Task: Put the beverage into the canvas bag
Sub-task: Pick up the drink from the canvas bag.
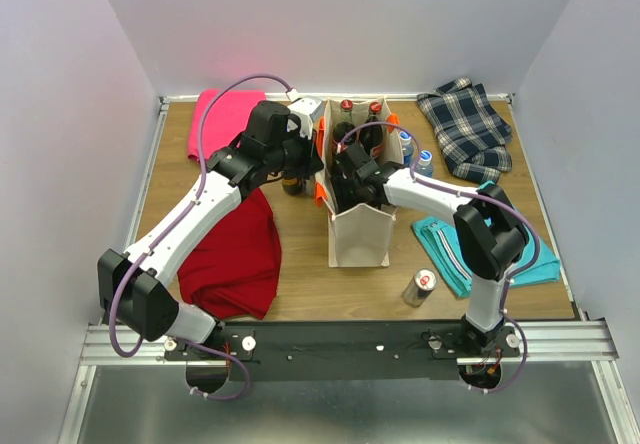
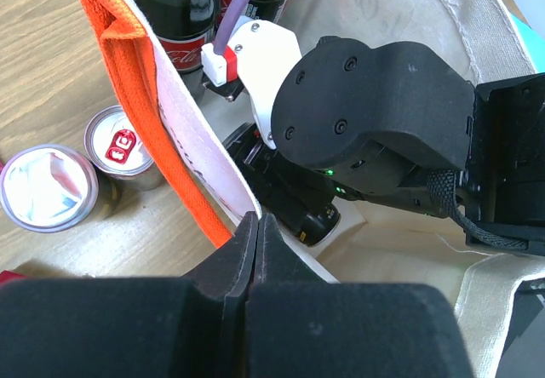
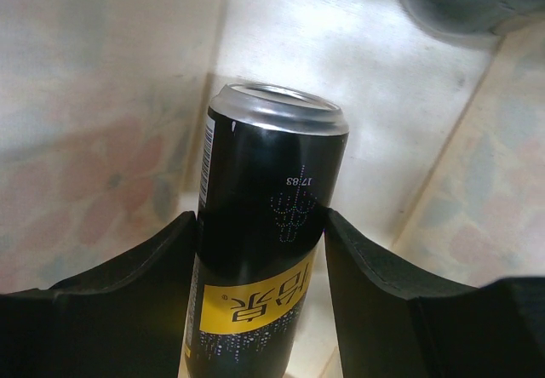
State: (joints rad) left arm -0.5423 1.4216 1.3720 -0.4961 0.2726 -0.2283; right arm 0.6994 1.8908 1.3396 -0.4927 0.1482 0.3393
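The cream canvas bag (image 1: 360,236) with orange straps (image 2: 136,88) stands in the middle of the table. My left gripper (image 2: 253,225) is shut on the bag's left rim (image 2: 217,169) beside the orange strap; in the top view it (image 1: 314,172) sits at the bag's left wall. My right gripper (image 3: 260,225) is down inside the bag, shut on a black beverage can (image 3: 264,250) with a yellow label, which lies between the canvas walls. In the top view the right wrist (image 1: 352,176) reaches into the bag's mouth, and the can is hidden there.
Cola bottles (image 1: 360,114) stand at the bag's far end. A silver can (image 1: 421,286) stands near the bag's front right. Two cans (image 2: 119,144) sit on the table beside the orange strap. Red (image 1: 235,254), pink (image 1: 215,119), plaid (image 1: 465,129) and teal (image 1: 480,249) cloths lie around.
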